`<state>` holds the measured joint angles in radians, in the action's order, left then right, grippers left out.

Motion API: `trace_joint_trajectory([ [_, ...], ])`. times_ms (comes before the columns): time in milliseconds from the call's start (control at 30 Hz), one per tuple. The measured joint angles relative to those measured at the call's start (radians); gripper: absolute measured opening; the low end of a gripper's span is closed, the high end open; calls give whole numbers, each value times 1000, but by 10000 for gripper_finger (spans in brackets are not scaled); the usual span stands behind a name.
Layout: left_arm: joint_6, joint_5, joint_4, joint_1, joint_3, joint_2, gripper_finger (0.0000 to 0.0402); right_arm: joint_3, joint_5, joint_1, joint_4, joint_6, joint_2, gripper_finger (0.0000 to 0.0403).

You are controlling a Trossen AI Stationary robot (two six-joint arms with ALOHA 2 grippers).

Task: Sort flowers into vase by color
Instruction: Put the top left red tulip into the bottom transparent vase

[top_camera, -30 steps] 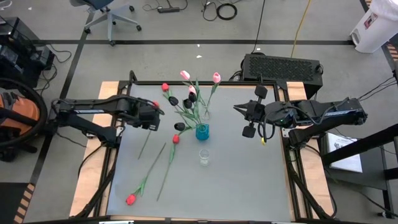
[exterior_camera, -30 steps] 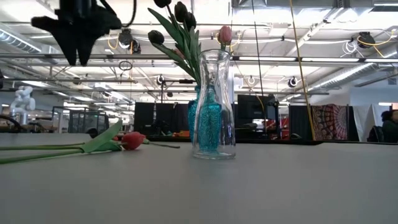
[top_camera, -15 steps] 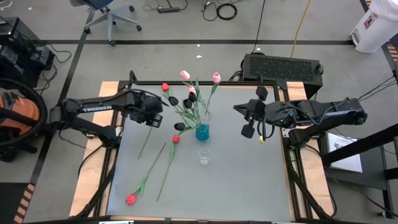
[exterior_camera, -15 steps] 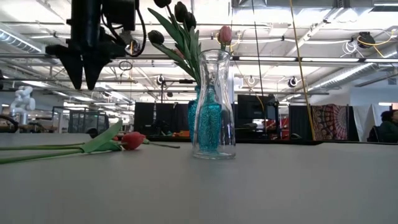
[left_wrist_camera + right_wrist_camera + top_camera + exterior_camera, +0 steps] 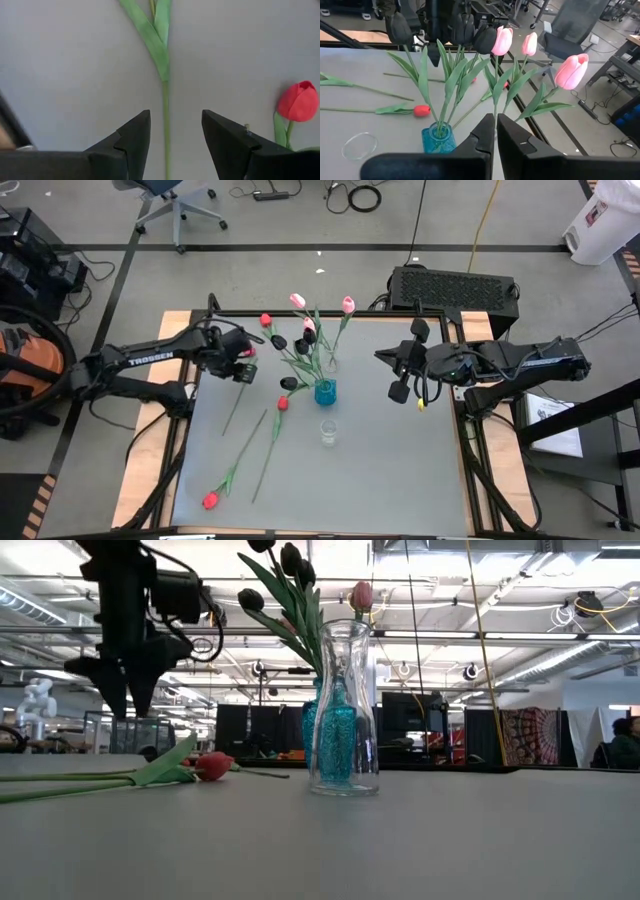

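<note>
Sorting looks well begun but unfinished, as we judge it. Several black-headed artificial tulips (image 5: 462,30) stand in the small blue glass vase (image 5: 325,392), and pink-headed tulips (image 5: 347,305) rise just behind them, in a clear glass vase. The other clear glass bottle vase (image 5: 345,710) stands without any flower in it. Several stems lie on the grey table (image 5: 400,470), among them one long green stem (image 5: 234,412), a red-headed tulip (image 5: 282,404) near the blue vase, and another red-headed tulip (image 5: 210,501) near the table's front corner. So the reds, at least, are left to place.

We have the left gripper (image 5: 240,366) hovering above the table, its two dark fingers (image 5: 131,140) spread apart and holding nothing. In the left wrist view, the long green stem (image 5: 165,125) runs straight through the gap between the fingers, below them and untouched, with its leaves (image 5: 152,30) farther ahead. A red tulip head (image 5: 299,101) lies off to one side of the fingers, outside the gap. We judge the next move to be a straight descent onto that stem.

Our right gripper (image 5: 402,372) waits in the air, beside the flowers in the blue vase, with its fingers pressed together and empty.
</note>
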<state>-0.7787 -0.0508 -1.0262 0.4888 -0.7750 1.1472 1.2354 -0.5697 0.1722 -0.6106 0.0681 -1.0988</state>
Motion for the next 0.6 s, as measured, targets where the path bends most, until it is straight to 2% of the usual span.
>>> trace_joint_trajectory([
  [367, 0, 2, 190, 15, 43, 87, 185, 0, 0, 0, 0, 0, 0, 13],
  [600, 25, 29, 191, 37, 46, 196, 185, 0, -1, 0, 0, 10, 0, 13],
])
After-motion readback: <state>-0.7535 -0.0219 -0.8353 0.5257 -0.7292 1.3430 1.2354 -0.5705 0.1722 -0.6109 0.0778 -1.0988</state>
